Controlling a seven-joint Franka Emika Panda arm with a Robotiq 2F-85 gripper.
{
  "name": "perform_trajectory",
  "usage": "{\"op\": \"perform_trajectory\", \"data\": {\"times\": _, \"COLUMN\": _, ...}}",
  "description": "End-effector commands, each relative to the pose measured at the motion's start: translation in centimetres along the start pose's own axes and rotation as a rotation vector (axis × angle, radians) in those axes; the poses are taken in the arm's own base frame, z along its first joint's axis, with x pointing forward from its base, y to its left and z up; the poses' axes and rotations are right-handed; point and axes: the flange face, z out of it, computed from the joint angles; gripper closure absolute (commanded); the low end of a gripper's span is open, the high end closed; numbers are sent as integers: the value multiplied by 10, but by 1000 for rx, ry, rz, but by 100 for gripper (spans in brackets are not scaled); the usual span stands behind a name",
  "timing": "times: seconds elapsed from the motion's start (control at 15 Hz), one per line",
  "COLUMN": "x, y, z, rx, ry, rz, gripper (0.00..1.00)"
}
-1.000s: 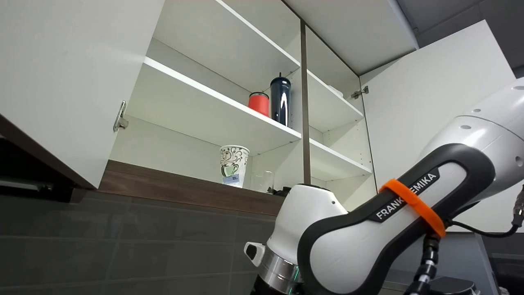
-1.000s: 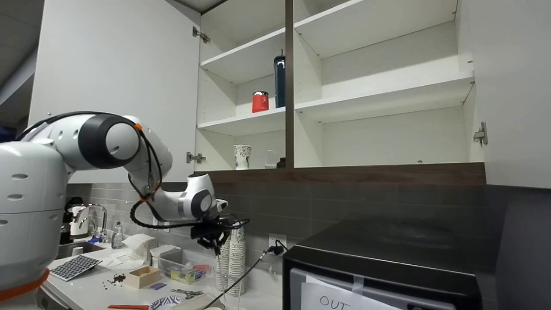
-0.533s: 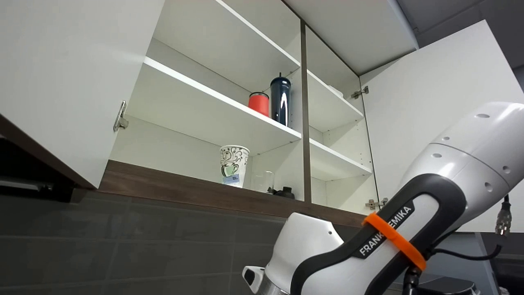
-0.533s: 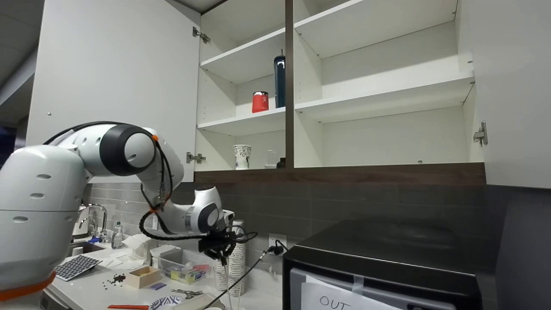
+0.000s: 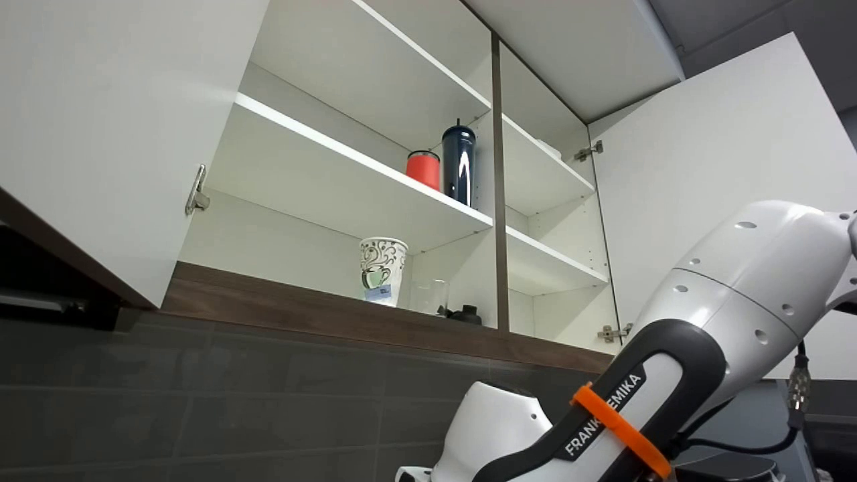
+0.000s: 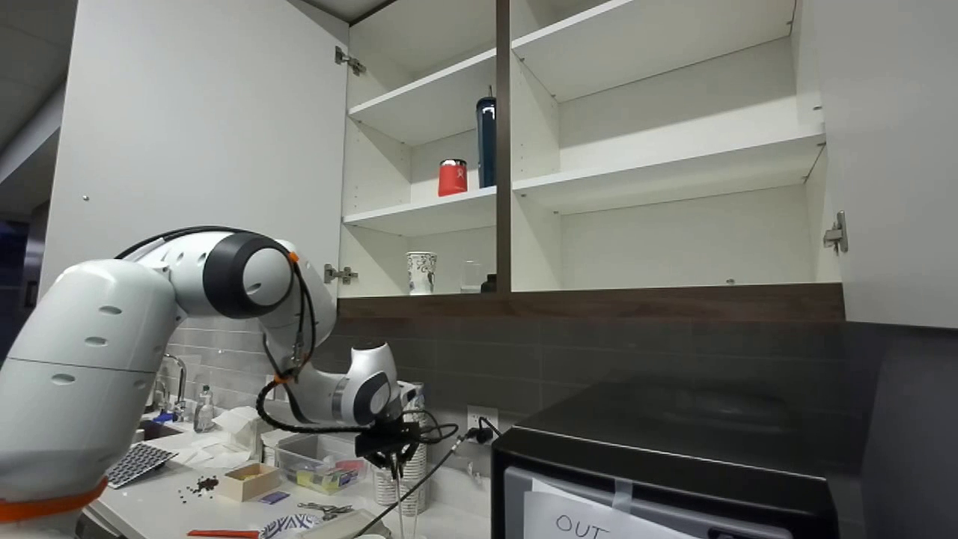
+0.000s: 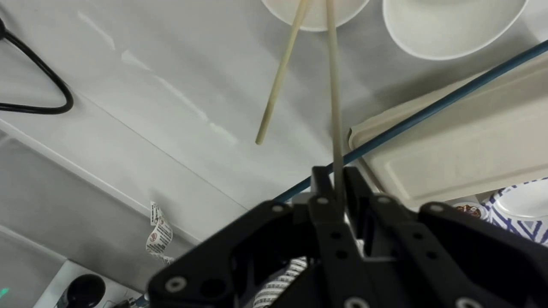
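Observation:
My gripper (image 7: 338, 173) is shut on a thin pale stick (image 7: 334, 94), which runs between the fingertips and away from them over a white cup (image 7: 280, 9). A second pale stick (image 7: 276, 85) leans in that cup. I cannot tell whether the held stick's far end is inside the cup or above it. In an exterior view the gripper (image 6: 393, 453) is low over the counter, in front of stacked paper cups (image 6: 414, 479), with the held stick (image 6: 399, 498) hanging down. The gripper is out of view below the frame in an exterior view, where only the arm (image 5: 602, 428) shows.
A white bowl (image 7: 449, 30), a beige tray (image 7: 462, 141) and a blue rod or cable (image 7: 428, 112) lie close by. A black microwave (image 6: 658, 442) stands right of the gripper. A clear bin (image 6: 314, 460) is left. The open cabinet (image 6: 666, 303) hangs above.
The arm has moved down and, in an exterior view, to the right toward the microwave. The held stick has come down with the gripper. The cabinet and its contents are unchanged.

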Motion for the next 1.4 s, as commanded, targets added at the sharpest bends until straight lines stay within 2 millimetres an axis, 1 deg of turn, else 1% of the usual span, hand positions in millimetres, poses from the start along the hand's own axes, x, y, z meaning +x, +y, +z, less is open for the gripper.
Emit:
{"op": "perform_trajectory", "data": {"times": 0.0, "x": -1, "y": 3, "z": 11, "rx": 23, "ry": 5, "rz": 16, "gripper": 54}}
{"op": "perform_trajectory", "data": {"times": 0.13, "x": -4, "y": 4, "z": 12, "rx": 26, "ry": -3, "rz": 33, "gripper": 38}}
{"op": "perform_trajectory", "data": {"times": 0.27, "x": -7, "y": 6, "z": 14, "rx": 26, "ry": -10, "rz": 49, "gripper": 25}}
{"op": "perform_trajectory", "data": {"times": 0.47, "x": -15, "y": 10, "z": 24, "rx": 35, "ry": -22, "rz": 83, "gripper": 2}}
{"op": "perform_trajectory", "data": {"times": 0.53, "x": -17, "y": 11, "z": 30, "rx": 41, "ry": -26, "rz": 91, "gripper": 0}}
{"op": "perform_trajectory", "data": {"times": 1.0, "x": -27, "y": 22, "z": 75, "rx": 79, "ry": -62, "rz": 128, "gripper": 0}}
{"op": "perform_trajectory", "data": {"times": 1.2, "x": -27, "y": 28, "z": 85, "rx": 83, "ry": -66, "rz": 138, "gripper": 0}}
{"op": "perform_trajectory", "data": {"times": 1.33, "x": -28, "y": 32, "z": 89, "rx": 83, "ry": -69, "rz": 141, "gripper": 26}}
